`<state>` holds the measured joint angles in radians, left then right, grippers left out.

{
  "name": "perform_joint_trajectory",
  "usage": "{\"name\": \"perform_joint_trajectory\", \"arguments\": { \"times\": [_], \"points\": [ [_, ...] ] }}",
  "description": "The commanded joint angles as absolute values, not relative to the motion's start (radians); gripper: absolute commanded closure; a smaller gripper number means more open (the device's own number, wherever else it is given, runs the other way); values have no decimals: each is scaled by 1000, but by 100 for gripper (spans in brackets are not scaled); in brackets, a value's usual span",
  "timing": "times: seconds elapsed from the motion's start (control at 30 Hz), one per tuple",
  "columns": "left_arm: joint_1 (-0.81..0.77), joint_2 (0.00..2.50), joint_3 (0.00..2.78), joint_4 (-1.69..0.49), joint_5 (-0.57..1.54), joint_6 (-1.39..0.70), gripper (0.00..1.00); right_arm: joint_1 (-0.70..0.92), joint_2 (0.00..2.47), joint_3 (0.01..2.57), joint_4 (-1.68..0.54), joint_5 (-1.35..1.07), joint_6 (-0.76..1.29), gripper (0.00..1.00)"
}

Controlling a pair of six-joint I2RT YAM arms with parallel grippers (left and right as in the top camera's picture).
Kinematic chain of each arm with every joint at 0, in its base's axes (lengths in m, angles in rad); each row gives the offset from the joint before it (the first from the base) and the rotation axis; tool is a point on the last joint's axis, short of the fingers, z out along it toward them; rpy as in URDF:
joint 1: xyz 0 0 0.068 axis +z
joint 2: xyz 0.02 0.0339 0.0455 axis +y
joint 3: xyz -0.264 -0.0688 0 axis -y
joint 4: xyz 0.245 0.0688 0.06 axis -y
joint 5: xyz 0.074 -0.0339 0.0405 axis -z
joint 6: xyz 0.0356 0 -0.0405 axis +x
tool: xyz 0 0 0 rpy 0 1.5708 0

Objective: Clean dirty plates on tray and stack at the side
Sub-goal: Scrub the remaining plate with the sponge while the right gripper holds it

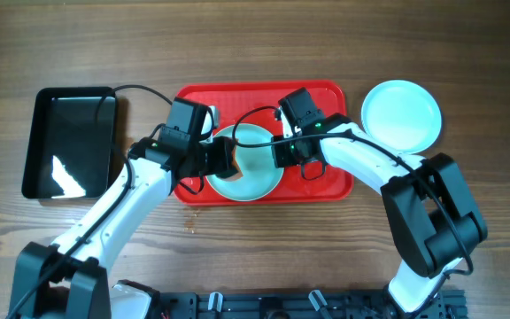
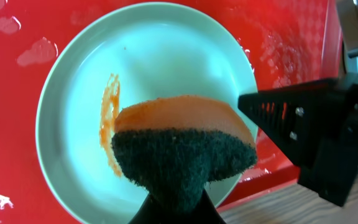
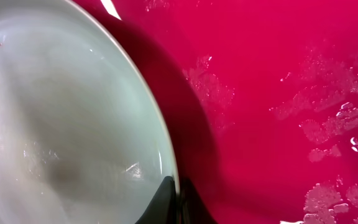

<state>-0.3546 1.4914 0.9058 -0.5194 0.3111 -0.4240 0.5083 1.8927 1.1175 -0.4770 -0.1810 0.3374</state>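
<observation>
One pale plate (image 1: 257, 175) lies on the red tray (image 1: 326, 96), with an orange-brown smear (image 2: 109, 118) left of its middle. My left gripper (image 1: 224, 159) is shut on an orange sponge with a dark green scrub face (image 2: 179, 149), held over the plate's (image 2: 166, 62) near half, just right of the smear. My right gripper (image 3: 178, 202) is shut on the plate's right rim (image 3: 166, 155), one finger inside it and one outside. A second plate (image 1: 402, 115) sits on the table right of the tray and looks clean.
A black rectangular tray (image 1: 69, 142) lies on the wooden table to the left of the red one. Wet patches and droplets (image 3: 334, 124) cover the red tray's floor. In the left wrist view the right arm's black gripper body (image 2: 316, 130) fills the right side.
</observation>
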Motion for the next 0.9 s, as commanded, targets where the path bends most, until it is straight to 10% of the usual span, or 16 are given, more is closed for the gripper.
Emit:
{"name": "perform_joint_trajectory", "arguments": {
  "times": [0.0,0.87],
  "points": [
    [-358,1554,900,-480,295,-427,96,517,1921,1105,-474,-178,369,96],
    [-466,1802,900,-289,241,-532,96,517,1921,1105,-487,-180,399,96]
  ]
}}
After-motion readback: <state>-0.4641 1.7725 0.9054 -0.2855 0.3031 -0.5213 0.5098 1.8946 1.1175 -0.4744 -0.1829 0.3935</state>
